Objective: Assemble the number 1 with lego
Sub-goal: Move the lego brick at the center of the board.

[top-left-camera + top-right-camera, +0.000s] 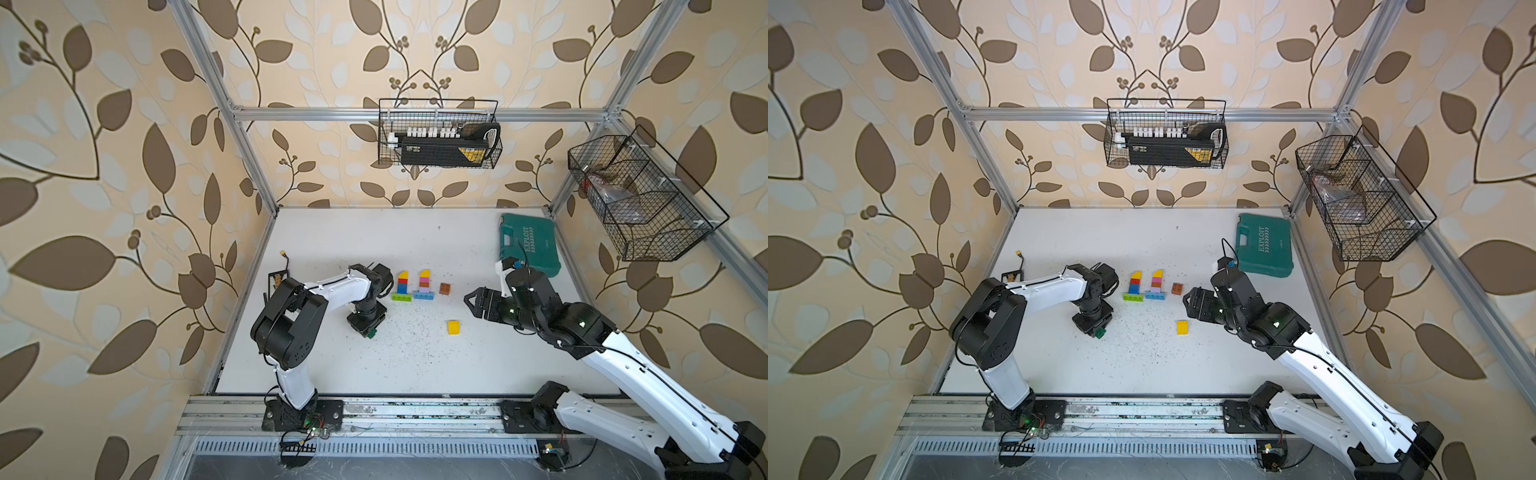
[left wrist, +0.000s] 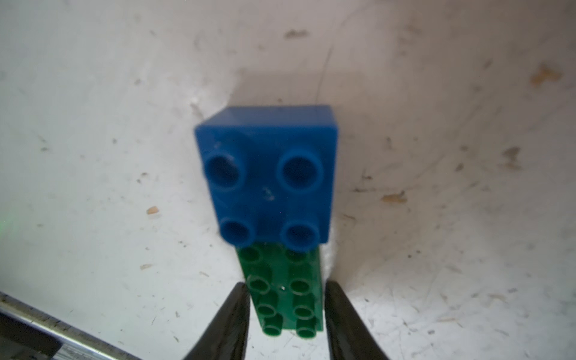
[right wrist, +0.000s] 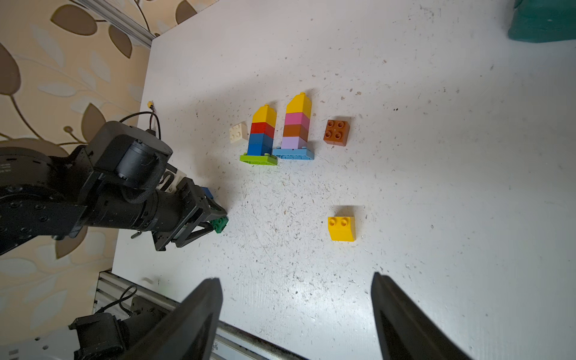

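Observation:
My left gripper [image 2: 286,285] points down at the table, its jaws shut on the sides of a long green lego brick [image 2: 282,290]. A blue square brick [image 2: 268,174] stands by that brick's far end. In both top views only a green corner [image 1: 372,333] shows under the gripper [image 1: 368,328]. Two lego towers stand mid-table: one on a lime base [image 1: 402,287], one on a light-blue base [image 1: 424,285]. A brown brick [image 1: 445,289] and a yellow sloped brick [image 1: 454,327] lie loose. A white brick [image 3: 238,133] sits beside the lime tower. My right gripper [image 1: 471,301] hovers open and empty, right of the brown brick.
A teal tool case [image 1: 530,245] lies at the back right corner. A small black part with a cable [image 1: 277,280] sits at the table's left edge. Wire baskets [image 1: 440,133] hang on the walls. A metal rail [image 1: 415,409] runs along the front edge.

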Available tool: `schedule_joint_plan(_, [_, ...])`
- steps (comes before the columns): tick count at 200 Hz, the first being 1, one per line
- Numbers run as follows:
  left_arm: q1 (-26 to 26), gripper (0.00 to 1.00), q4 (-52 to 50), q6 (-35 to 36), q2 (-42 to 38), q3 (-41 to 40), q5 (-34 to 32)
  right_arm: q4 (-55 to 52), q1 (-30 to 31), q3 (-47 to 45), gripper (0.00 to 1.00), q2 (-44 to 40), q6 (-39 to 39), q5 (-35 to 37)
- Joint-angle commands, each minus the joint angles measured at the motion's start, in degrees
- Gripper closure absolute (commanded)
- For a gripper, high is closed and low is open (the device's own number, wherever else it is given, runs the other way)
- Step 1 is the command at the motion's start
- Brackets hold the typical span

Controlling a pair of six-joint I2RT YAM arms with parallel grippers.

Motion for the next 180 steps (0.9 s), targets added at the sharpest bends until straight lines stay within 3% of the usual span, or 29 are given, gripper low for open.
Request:
schedule_joint_plan(1, [-2.4, 0.66, -0.5, -2.2, 0.5, 0.4, 1.5, -2.3, -0.2, -1.4, 0.21, -2.4, -0.8, 1.7])
schedule_joint_plan(30, [-8.5, 0.75, -3.3, -5.5, 1.4, 5.0, 0.4, -2.7, -0.4, -2.6, 0.21, -4.5, -0.3, 2.0])
schedule_joint_plan(65, [-14.0, 0.76, 2.8, -14.2, 2.1, 5.4, 3.1, -2.8, -0.3, -5.0, 0.21, -5.6, 1.1, 0.4])
schedule_joint_plan(106, [-15.7, 0.72, 10.3, -21.4, 3.9, 3.4, 5.3, -4.9, -0.3, -6.0, 0.21, -8.2, 1.7, -0.3])
schedule_joint_plan(116, [-16.1, 0.64, 12.3, -22.8, 3.9, 2.7, 5.7, -5.7, -0.4, -6.0, 0.21, -9.0, 1.6, 0.3])
schedule_joint_plan(152, [-16.5, 0.17, 13.5, -23.0, 4.9, 4.4, 6.0, -7.0, -0.4, -5.6, 0.20, -10.4, 1.4, 1.0])
schedule_joint_plan(166, [-16.6, 0.07, 14.3, -23.0, 5.0, 5.1, 5.9, -7.1, -0.4, -5.4, 0.20, -10.3, 1.4, 0.5])
schedule_joint_plan(180, [-16.6, 0.04, 15.5, -22.7, 5.3, 5.6, 5.6, -7.4, -0.4, -5.1, 0.20, -10.1, 1.4, 0.3])
